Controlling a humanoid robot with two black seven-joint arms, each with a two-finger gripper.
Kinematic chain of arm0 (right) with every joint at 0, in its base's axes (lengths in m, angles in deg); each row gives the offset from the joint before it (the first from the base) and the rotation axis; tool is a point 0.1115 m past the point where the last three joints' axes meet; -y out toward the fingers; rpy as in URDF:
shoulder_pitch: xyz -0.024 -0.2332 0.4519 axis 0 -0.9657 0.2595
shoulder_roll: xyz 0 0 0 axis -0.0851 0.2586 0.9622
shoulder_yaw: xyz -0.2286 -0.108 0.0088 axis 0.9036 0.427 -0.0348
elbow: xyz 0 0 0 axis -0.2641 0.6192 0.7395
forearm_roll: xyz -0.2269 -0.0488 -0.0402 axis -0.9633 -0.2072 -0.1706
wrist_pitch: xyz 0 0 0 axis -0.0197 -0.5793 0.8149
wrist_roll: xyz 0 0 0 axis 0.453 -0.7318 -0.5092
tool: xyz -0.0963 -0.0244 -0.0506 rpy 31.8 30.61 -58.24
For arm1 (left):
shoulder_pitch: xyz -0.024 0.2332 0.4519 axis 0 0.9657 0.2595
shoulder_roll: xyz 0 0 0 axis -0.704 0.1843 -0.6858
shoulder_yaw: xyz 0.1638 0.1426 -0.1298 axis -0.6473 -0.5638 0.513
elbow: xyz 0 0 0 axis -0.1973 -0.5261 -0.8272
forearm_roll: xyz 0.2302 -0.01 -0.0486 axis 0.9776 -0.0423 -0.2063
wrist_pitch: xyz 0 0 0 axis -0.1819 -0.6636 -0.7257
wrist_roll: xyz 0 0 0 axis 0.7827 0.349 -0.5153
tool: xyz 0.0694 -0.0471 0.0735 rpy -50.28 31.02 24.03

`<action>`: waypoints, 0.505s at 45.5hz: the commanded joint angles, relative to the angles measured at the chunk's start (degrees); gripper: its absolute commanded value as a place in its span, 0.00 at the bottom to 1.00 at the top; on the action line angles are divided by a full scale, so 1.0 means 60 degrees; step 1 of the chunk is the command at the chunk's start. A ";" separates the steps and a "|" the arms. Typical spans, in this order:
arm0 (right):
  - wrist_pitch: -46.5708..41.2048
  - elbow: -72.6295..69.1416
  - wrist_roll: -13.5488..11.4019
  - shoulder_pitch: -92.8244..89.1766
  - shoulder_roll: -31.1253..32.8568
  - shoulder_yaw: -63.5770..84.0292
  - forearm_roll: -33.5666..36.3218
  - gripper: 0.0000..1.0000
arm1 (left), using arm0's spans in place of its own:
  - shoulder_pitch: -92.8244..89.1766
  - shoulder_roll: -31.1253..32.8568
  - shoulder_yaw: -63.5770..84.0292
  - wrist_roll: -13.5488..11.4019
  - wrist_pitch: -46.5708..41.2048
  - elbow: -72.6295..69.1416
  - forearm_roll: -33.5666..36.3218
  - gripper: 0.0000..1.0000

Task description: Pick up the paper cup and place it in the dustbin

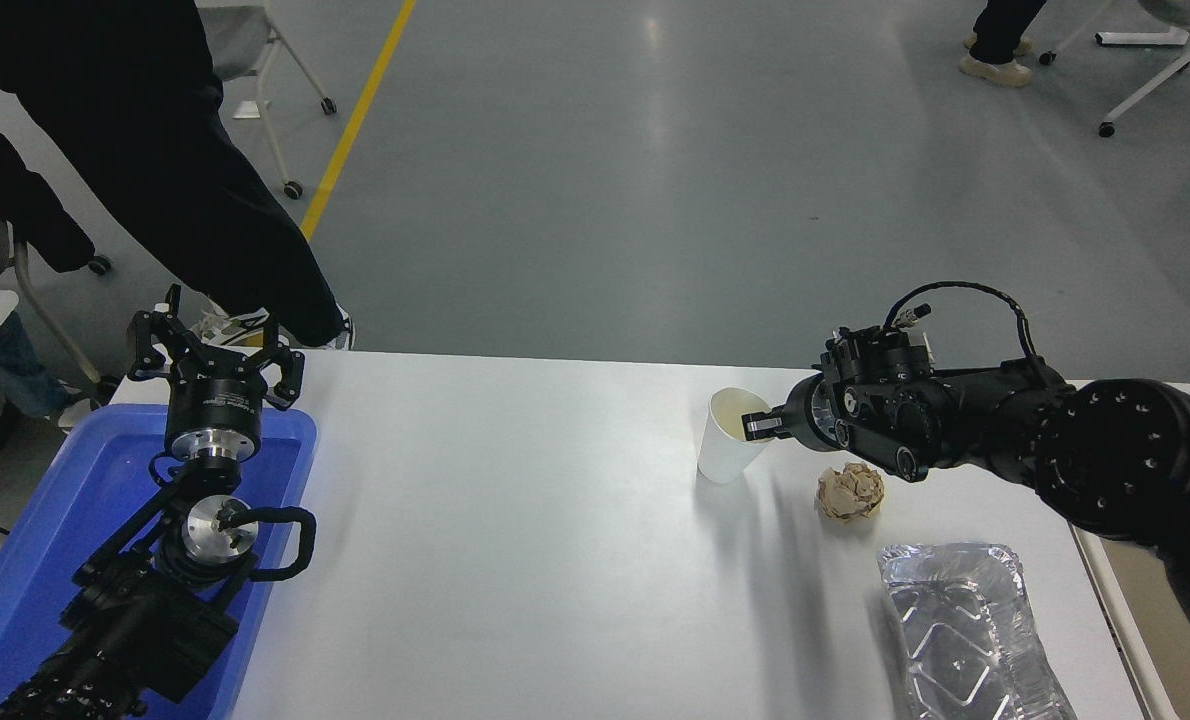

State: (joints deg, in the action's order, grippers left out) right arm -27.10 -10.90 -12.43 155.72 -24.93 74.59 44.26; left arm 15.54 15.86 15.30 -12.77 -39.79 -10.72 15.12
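White table [515,560] viewed from above, filling the lower half of the frame. Right gripper [758,427] enters from the right edge, right of centre, its jaws closed on the near-right rim of the cup [730,448], one finger inside the mouth and one outside. The cup is tilted, its mouth leaning toward the upper right, its base at or just above the table surface; which of the two cannot be told. The dustbin is out of view.

Paper ball [851,491], brown and crumpled, lies on the table just right of and below the cup, apart from it and beneath the right arm's wrist. Foil tray [965,630] sits in the lower right corner of the table, well apart from the cup.

Left gripper [213,355] is parked at the lower left, pointing toward the top of the frame, its fingers spread open and holding nothing, above the far end of the blue tub [35,540]. A person [145,150] in dark clothing stands at the upper left beyond the table.
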 commanded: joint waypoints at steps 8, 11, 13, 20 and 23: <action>-0.0168 -0.0165 0.0015 0.0361 0.0000 -0.0001 0.0121 0.00 | 0.0000 -0.0001 0.0000 -0.0004 0.0000 0.0000 0.0000 0.99; -0.0212 -0.0252 0.0015 0.0522 0.0000 -0.0001 0.0165 0.00 | 0.0000 -0.0001 0.0000 -0.0004 0.0000 0.0000 0.0000 0.99; -0.0227 -0.0384 0.0015 0.0625 0.0000 -0.0001 0.0165 0.00 | 0.0000 -0.0001 0.0000 -0.0004 0.0000 0.0000 0.0000 0.99; -0.0359 -0.0794 0.0015 0.1079 0.0000 0.0014 0.0209 0.00 | 0.0000 -0.0001 0.0000 -0.0004 0.0000 0.0000 0.0000 0.99; -0.0505 -0.1116 0.0015 0.1401 0.0000 0.0014 0.0224 0.00 | 0.0000 -0.0001 0.0000 -0.0004 0.0000 0.0000 0.0000 0.99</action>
State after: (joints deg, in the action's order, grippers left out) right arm -28.58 -13.68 -12.34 159.71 -24.93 74.62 45.18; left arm 15.54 15.85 15.30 -12.81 -39.79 -10.72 15.12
